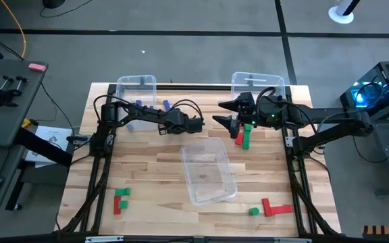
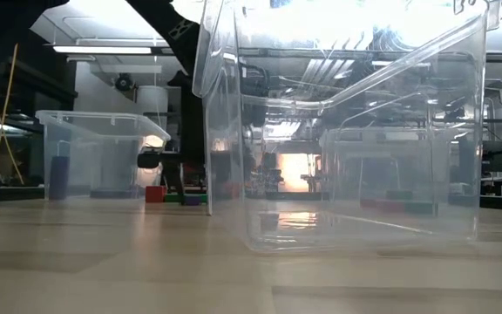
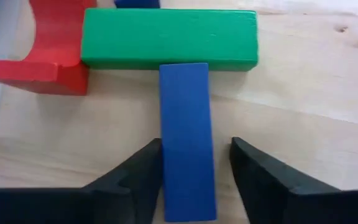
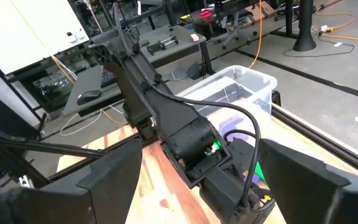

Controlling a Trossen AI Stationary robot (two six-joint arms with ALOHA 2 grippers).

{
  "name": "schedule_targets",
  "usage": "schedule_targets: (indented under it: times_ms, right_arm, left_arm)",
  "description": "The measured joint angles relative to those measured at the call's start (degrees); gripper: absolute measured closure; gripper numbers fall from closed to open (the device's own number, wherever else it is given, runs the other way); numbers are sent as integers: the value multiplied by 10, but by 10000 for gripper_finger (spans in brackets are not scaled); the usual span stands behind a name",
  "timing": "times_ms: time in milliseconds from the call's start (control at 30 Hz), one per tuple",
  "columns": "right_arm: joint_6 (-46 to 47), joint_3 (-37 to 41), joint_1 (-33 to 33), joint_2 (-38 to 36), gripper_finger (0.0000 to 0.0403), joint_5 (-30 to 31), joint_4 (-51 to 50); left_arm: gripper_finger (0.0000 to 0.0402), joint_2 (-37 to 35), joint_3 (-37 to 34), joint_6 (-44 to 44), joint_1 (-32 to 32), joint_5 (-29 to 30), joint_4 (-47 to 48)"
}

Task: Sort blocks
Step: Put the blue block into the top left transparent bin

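A blue bar is straddled by the open fingers of the left gripper at the table's far centre, its far end touching a green bar beside a red block. The right gripper is held spread open above the table, nothing grasped.

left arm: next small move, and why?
Probably close the fingers. In the left wrist view the left gripper is open and straddles the blue bar, one finger on each side. The bar's far end butts against a green bar, so lift straight up afterwards.
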State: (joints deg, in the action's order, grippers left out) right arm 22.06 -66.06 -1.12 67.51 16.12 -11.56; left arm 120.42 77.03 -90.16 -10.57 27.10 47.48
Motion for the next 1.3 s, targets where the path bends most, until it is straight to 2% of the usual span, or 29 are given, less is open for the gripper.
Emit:
schedule_targets:
  times_ms: [200, 367, 467, 567, 633, 767, 933, 1033, 1133, 1300]
  right_arm:
    - [0, 0, 0, 0, 87, 0, 0]
    - [0, 0, 0, 0, 87, 0, 0]
    - [-3, 0, 0, 0, 87, 0, -3]
    - [-5, 0, 2, 0, 87, 0, -4]
    - [-3, 0, 5, 0, 87, 0, -6]
    - [0, 0, 8, 0, 87, 0, -8]
    - [1, 0, 9, 0, 87, 15, -8]
    - [6, 0, 9, 0, 87, 20, -7]
    - [14, 0, 9, 0, 87, 22, -7]
    - [21, 0, 9, 0, 87, 22, -7]
  left_arm:
    - [333, 0, -1, 29, 1, -2, -1]
    - [333, -10, 2, 90, 2, -6, -10]
    - [333, -41, 2, 126, 5, -5, -16]
    - [333, -106, 13, 158, 3, 36, -26]
    - [333, -150, 17, 186, -6, 85, -31]
    - [333, -238, 14, 244, -24, 168, 9]
    - [333, -305, 11, 252, -72, 237, 142]
    - [333, -323, -5, 235, -100, 236, 208]
    - [331, -332, -42, 229, -124, 218, 225]
    - [292, -333, -90, 256, -143, 158, 222]
